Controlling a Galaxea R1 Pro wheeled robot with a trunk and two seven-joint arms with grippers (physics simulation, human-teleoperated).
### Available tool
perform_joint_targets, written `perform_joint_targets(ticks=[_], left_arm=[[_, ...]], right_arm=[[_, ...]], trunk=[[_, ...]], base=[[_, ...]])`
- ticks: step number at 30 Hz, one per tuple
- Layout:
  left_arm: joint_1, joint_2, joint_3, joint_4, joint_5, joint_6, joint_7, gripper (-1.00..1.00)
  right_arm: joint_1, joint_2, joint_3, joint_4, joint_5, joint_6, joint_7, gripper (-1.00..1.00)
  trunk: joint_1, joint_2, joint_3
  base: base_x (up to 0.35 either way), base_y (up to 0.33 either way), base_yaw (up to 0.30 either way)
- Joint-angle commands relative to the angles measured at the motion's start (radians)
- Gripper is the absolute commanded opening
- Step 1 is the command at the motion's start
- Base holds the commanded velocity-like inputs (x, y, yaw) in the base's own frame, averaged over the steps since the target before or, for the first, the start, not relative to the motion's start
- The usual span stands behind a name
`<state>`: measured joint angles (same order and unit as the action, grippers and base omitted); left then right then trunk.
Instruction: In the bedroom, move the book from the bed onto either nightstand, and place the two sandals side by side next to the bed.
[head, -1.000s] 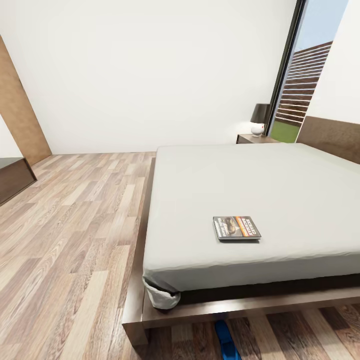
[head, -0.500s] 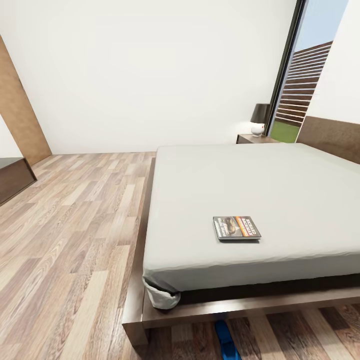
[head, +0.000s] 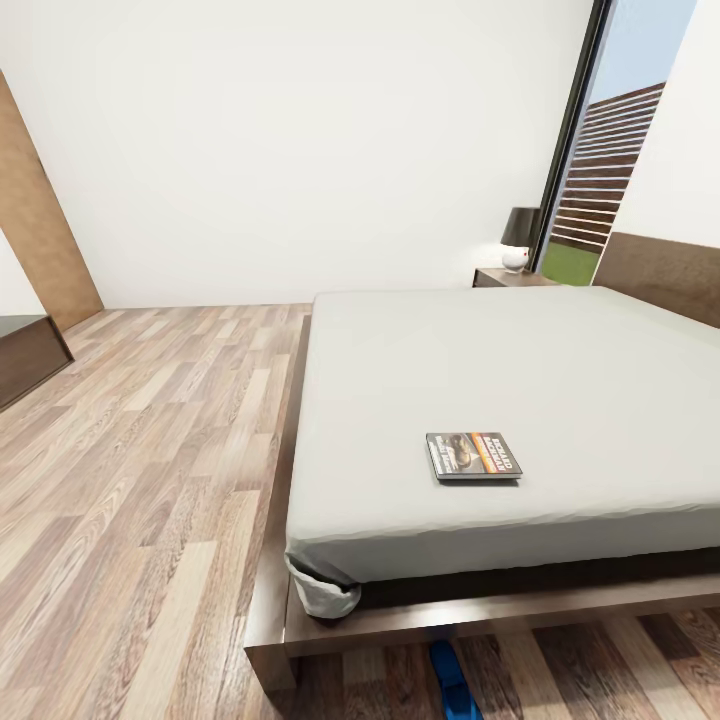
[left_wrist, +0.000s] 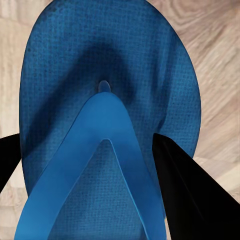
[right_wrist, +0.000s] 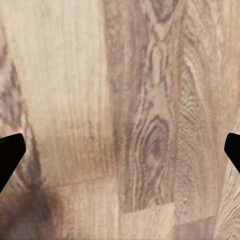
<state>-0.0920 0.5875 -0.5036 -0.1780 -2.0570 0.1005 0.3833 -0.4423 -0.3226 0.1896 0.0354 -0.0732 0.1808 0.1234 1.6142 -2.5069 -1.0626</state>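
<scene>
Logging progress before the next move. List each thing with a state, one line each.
book: flat on the bed, cover up, not yet moved.
sandal: strap side up on the wood floor, between the left claw fingers.
left claw: open, straddling the sandal.
right claw: open, empty above the floor.
lamp: upright on the nightstand.

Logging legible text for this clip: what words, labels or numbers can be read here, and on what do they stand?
Book on the bed: white lettering "RICHARD BACHMAN" on the dark part of the cover beside the orange band.
Blue sandal, in the left wrist view: no text.
Lamp, wood floor: no text.
</scene>
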Motion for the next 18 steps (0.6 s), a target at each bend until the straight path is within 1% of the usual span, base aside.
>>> perform_joint_targets(ticks=[1,10,15,18], left_arm=[[0.0,0.0,-0.001,0.001,-0.011,0.007,0.003,-1.0],[0.0,0.0,0.0,0.002,-0.011,0.012,0.0,-1.0],[0.0,0.0,0.0,0.002,-0.011,0.015,0.0,-1.0],[0.0,0.0,0.0,0.002,-0.011,0.016,0.0,-1.0]], right_arm=[[-0.001,0.0,0.008,0.001,-0.008,0.001,0.004,1.0],[-0.001,0.0,0.008,0.001,-0.008,0.002,0.004,1.0],[-0.001,0.0,0.008,0.001,-0.008,0.002,0.004,1.0],[-0.001,0.0,0.008,0.0,-0.008,0.002,0.004,1.0]], trunk=[[0.0,0.0,-0.001],[0.0,0.0,-0.001],[0.0,0.0,-0.001],[0.0,0.0,-0.001]], base=[[0.0,0.0,0.0],[0.0,-0.01,0.0],[0.0,-0.147,0.0],[0.0,-0.083,0.0]])
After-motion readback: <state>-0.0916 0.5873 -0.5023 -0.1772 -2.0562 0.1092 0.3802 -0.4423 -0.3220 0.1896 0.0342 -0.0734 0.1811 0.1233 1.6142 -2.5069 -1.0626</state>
